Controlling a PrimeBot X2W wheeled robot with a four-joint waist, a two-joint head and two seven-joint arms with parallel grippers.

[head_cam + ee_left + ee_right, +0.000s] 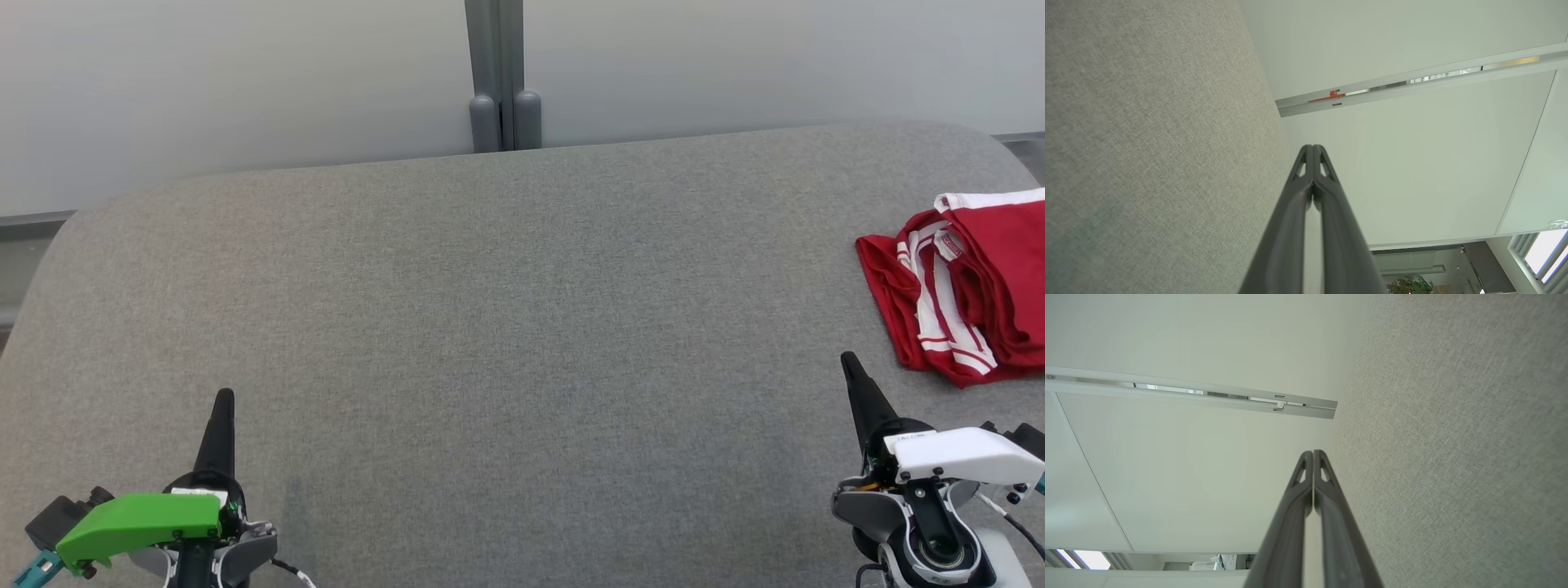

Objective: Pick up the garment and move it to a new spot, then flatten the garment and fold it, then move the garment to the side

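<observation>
Red garment [963,286] folded on grey table [490,327], right edge.

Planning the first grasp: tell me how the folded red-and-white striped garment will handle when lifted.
Likely floppy: the folded red garment with white stripes lies in soft folds, so it should sag and unfurl. Probably light, looking thin. It may drag, not slide, on the grey woven surface.

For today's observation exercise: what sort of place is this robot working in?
Probably an office or lab: a grey fabric-covered surface stands against pale frosted partition panels joined by a grey metal post, with a leafy green plant beyond.
</observation>
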